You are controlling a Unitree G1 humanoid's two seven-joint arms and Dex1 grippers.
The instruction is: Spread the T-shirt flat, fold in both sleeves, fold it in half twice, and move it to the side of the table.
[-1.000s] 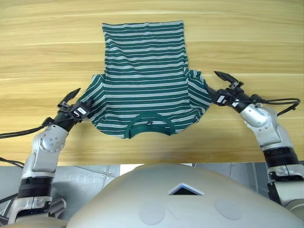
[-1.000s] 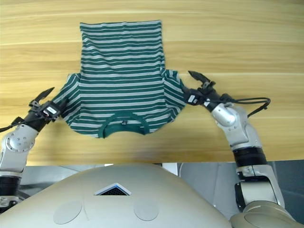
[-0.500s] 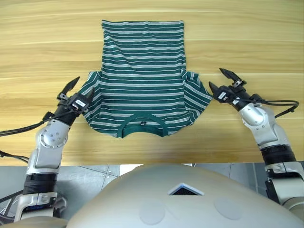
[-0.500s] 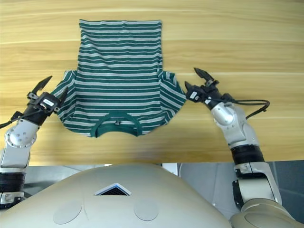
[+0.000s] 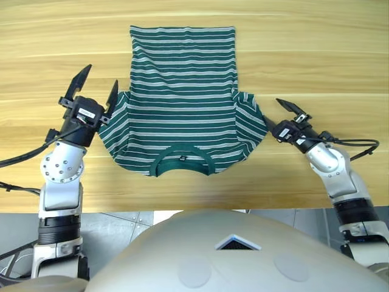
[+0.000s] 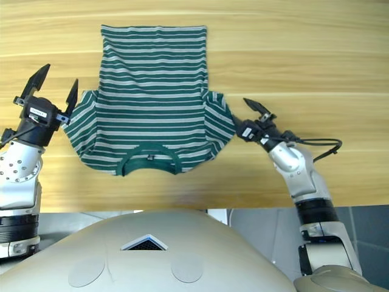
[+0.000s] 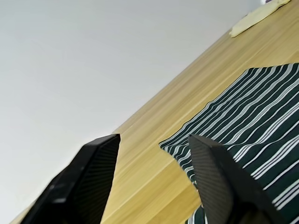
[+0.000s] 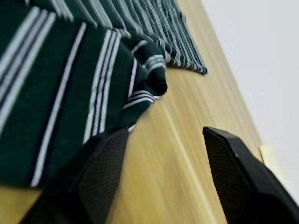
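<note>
The T-shirt (image 5: 182, 97), dark green with thin white stripes, lies on the wooden table (image 5: 316, 55) with its collar (image 5: 182, 159) toward me and its hem at the far side. Both sleeves are angled out from the body. My left gripper (image 5: 99, 82) is open and raised, fingers pointing away over the left sleeve (image 5: 115, 125); in the left wrist view the gripper (image 7: 153, 140) holds nothing above the shirt (image 7: 252, 116). My right gripper (image 5: 273, 111) is open, low by the right sleeve (image 5: 250, 118); one finger (image 8: 100, 172) sits at the sleeve's edge (image 8: 140, 93).
The table's front edge (image 5: 243, 205) runs just below the collar, with grey floor beneath. Black cables (image 5: 355, 144) trail from both wrists. A pale cloth (image 7: 259, 16) lies at a far end of the table. Bare wood stretches to both sides of the shirt.
My left gripper came off the left sleeve. My left gripper then lifted and swung its fingers up and away; my right gripper stayed low beside the right sleeve. The shirt shifted slightly left.
</note>
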